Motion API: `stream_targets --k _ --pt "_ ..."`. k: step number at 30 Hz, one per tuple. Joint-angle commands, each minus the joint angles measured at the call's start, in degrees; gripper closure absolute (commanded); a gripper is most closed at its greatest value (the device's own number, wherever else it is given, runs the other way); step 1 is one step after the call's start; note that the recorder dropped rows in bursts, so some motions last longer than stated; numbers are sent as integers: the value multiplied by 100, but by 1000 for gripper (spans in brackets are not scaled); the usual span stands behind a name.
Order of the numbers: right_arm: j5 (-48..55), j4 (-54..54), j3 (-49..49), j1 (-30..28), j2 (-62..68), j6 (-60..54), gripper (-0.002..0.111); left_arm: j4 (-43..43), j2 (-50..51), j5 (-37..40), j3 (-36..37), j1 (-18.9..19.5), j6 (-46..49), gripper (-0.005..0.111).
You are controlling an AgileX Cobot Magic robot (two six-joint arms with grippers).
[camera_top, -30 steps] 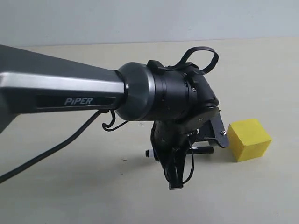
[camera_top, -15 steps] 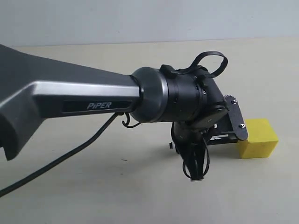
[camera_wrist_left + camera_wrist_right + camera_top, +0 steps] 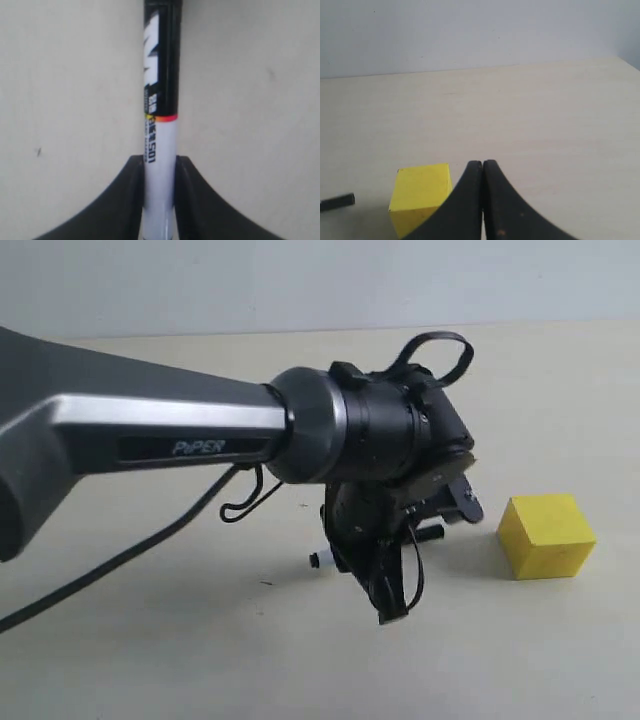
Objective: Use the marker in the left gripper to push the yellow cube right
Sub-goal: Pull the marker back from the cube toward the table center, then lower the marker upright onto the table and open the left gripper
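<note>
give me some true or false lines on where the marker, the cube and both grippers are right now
1. The left gripper is clamped on the marker. True.
2. The marker touches the yellow cube. False: in the exterior view, bare table shows between the marker's black end and the cube.
3. The right gripper holds a second cube. False: its fingers are shut together with nothing between them.
4. The yellow cube rests flat on the table. True.
5. In the exterior view the yellow cube lies to the left of the left gripper. False: it lies to its right.
</note>
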Motion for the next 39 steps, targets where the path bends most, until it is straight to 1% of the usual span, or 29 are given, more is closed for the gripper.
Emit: stream_targets --k 1,5,8,12,14,21,25,28,33,36,39 --pt "-24 -5 22 -12 -28 -26 108 65 -484 282 -19 394 -1529 107" --pt "-24 -5 22 -12 -28 -26 108 98 -855 627 -19 788 -2474 107" --pt "-24 -5 22 -12 -28 -26 108 107 -1018 691 -19 1043 -3170 107" --pt "-24 -5 22 -12 -28 -26 108 -158 -1031 837 -19 1215 -3905 107" --pt "-24 -5 22 -12 -28 -26 108 -306 -1031 850 -19 1226 -4125 107" --pt "-24 -5 22 -12 -28 -26 108 -772 -1031 873 -19 1226 -4411 107" --pt "-24 -5 22 -12 -28 -26 108 -782 -1031 839 -19 1226 -5237 107" --pt "-24 -5 22 -12 -28 -26 108 -794 -996 747 -19 1215 -5550 107" --pt "-24 -5 22 -12 -28 -26 108 -807 -793 655 -19 1215 -5636 107" --pt "-24 -5 22 -12 -28 -26 108 -883 -448 629 -19 1215 -5714 107" --pt "-24 -5 22 -12 -28 -26 108 -1025 -232 404 -19 1215 -5767 107"
